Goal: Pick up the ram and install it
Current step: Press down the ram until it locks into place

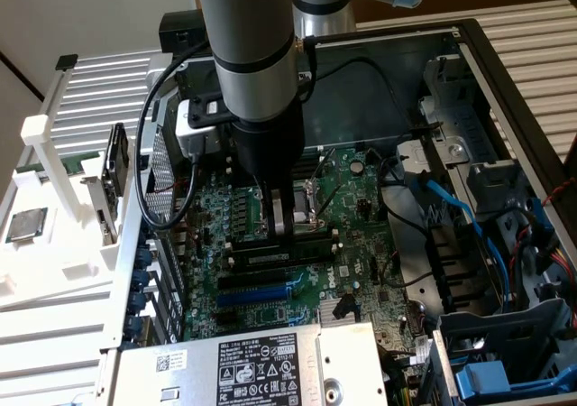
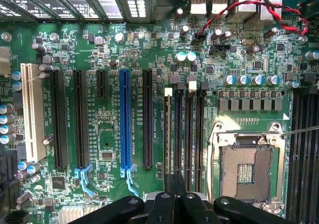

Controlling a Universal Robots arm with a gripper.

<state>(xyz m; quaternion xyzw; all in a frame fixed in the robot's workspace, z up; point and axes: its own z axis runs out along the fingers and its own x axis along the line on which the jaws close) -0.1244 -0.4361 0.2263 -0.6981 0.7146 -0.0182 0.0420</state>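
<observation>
a: nearest the camera sat the labelled power supply (image 1: 234,370), and just beyond it the motherboard (image 2: 107,134) lay flat in the opened case (image 1: 475,50). why was the arm so low?

b: my guess was access. with the side off and the board facing up, the memory slots (image 2: 192,134) could be met straight from above, so the gripper (image 1: 281,230) hung upright over them, on the exterior camera's side of the empty processor socket (image 2: 246,171).

a: how far open was it?

b: not at all. the fingers (image 2: 167,204) were pressed together with no gap between them, and i saw nothing clamped there. the tips were at the slots' near ends, touching or just above; i couldn't tell which.

a: and the ram?

b: one slot carried a thin brownish edge along its length where its neighbours looked plain black. i took that for the ram (image 2: 167,134), standing on edge in the slot, right by the fingertips. whether it was fully seated i couldn't say.

a: so shut fingers for pressing, not carrying?

b: that was my reading, only a judgement. the processor chip (image 1: 27,224) lay well apart on the white rack (image 1: 54,271), outside the case on the exterior view's left.
</observation>
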